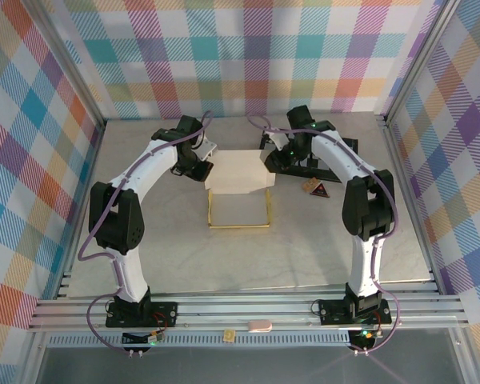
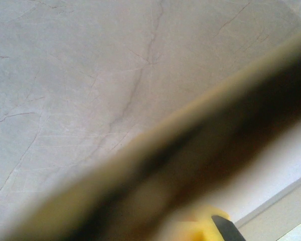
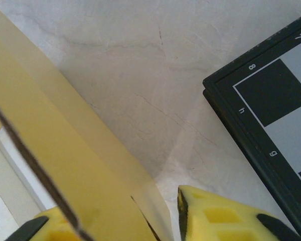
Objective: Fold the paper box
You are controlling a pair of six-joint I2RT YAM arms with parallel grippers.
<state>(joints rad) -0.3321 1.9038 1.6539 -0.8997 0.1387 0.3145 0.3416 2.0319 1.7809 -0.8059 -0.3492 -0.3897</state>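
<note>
- the paper box (image 1: pixel 238 180) lay mid-table, partly formed: a pale panel was raised and tilted over a yellow rectangular frame that reached toward 6 o'clock.
- the left gripper (image 1: pixel 195 164) sat at the box's 9 to 10 o'clock edge. its wrist camera showed a blurred cardboard edge running right into the fingers, so the jaws looked closed on the sheet.
- the right gripper (image 3: pixel 135 223) stood at the box's 2 o'clock corner. a cardboard flap ran between its yellow fingers (image 3: pixel 226 218), with a clear gap on one side, so the jaws were apart and not yet pinching.
- the checkered board (image 3: pixel 276 115) lay just beyond the right gripper, toward 3 o'clock from the box and apart from it.
- the step in hand seemed to be taking hold of the far panel from both sides in order to fold it over.
- the next move probably called for the right jaws to close fully on the flap while the left side held firm. both arms would then need to swing the panel together, so the thin card creased on its score rather than buckling.
</note>
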